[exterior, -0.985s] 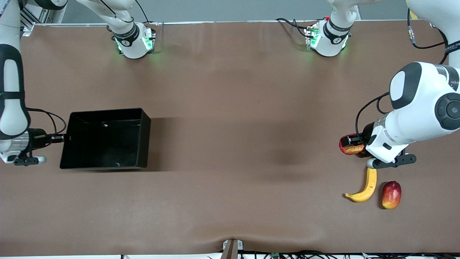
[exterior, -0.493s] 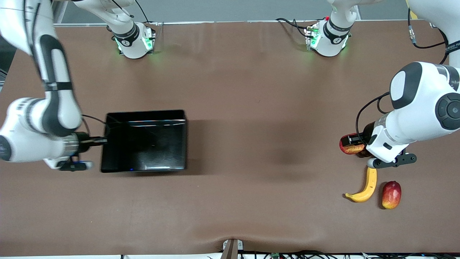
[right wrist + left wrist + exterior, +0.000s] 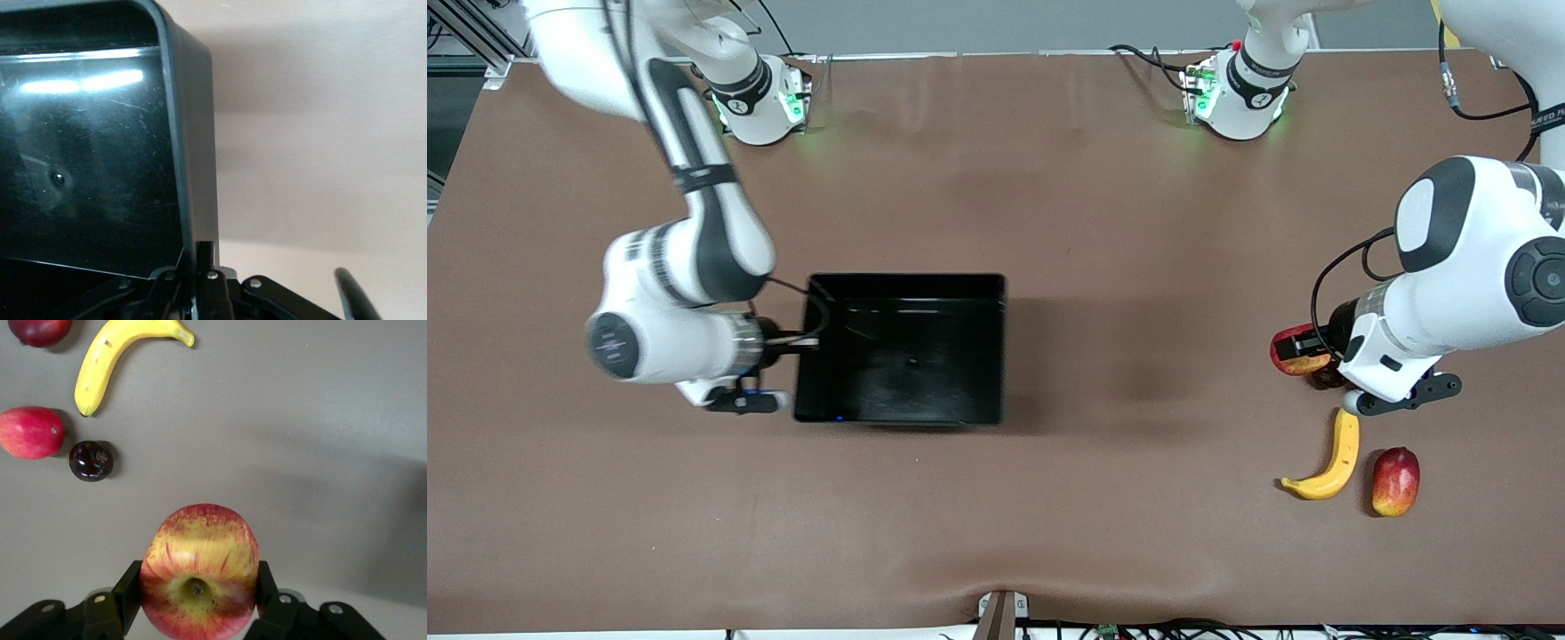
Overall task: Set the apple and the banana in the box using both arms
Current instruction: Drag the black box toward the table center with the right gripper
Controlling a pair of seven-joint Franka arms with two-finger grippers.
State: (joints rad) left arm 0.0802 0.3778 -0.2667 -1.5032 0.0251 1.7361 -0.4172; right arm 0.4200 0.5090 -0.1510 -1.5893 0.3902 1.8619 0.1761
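Above the brown table point(image 3: 1049, 222), mid-way between the two short edges, hangs the box point(image 3: 907, 356), open side up and bare inside, with the right gripper point(image 3: 805, 340) pinched shut on the thin wall that faces the right arm's end; in the right wrist view the wall point(image 3: 197, 167) runs straight down into the closed fingers point(image 3: 205, 257), a hold that looks chosen for carrying the tray above the cloth, toward the fruit. Toward the left arm's short edge, well apart from the box, hangs the left gripper point(image 3: 199, 590), closed around the apple point(image 3: 199, 570) and clear of the table, fingers point(image 3: 128, 587) pressed on its two flanks with the stem dimple facing the camera, so probably ready for carrying over. Near that same edge lies the banana point(image 3: 1329, 462), untouched, closer to the front camera than the held apple, just beside a red-yellow mango point(image 3: 1395, 481). Close by, seen from the left wrist, rest a smooth red fruit point(image 3: 30, 432) and, smallest of all, a dark plum point(image 3: 91, 461).
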